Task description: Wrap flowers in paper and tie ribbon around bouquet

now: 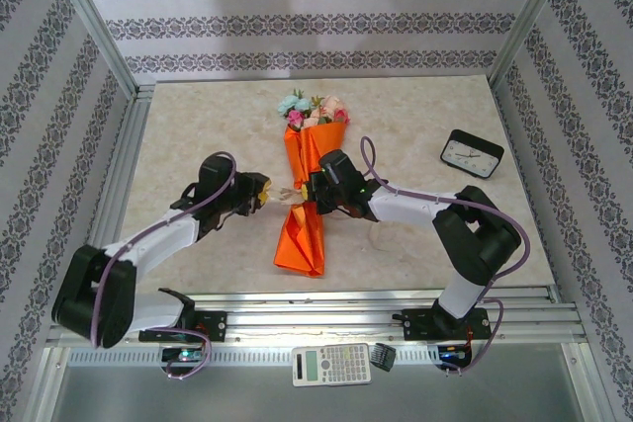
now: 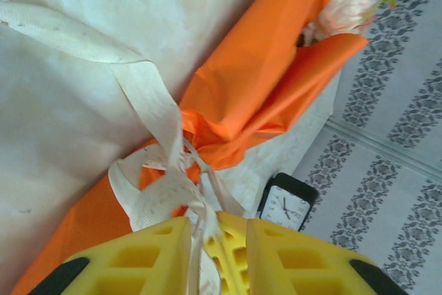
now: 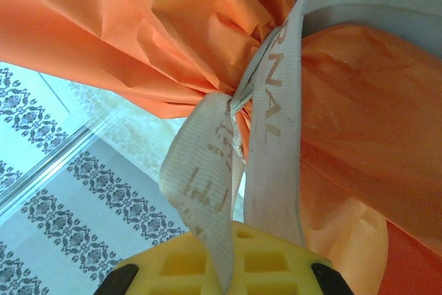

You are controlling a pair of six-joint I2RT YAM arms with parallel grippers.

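The bouquet lies mid-table: an orange paper (image 1: 305, 234) cone with the flowers (image 1: 315, 109) at its far end. A beige ribbon (image 1: 287, 192) is knotted round its pinched waist. My left gripper (image 1: 265, 193) is just left of the knot and my right gripper (image 1: 315, 188) just right of it. In the left wrist view the yellow jaws of the left gripper (image 2: 217, 229) stand slightly apart, with a ribbon (image 2: 155, 108) tail hanging loose in the gap. The right gripper (image 3: 231, 246) is shut on a ribbon (image 3: 273, 115) tail, close above the paper (image 3: 138, 25).
A black clock (image 1: 472, 153) stands at the table's right; it also shows as a clock (image 2: 286, 205) past the left fingers. A calculator (image 1: 330, 364) lies on the near rail between the arm bases. Patterned walls enclose the table.
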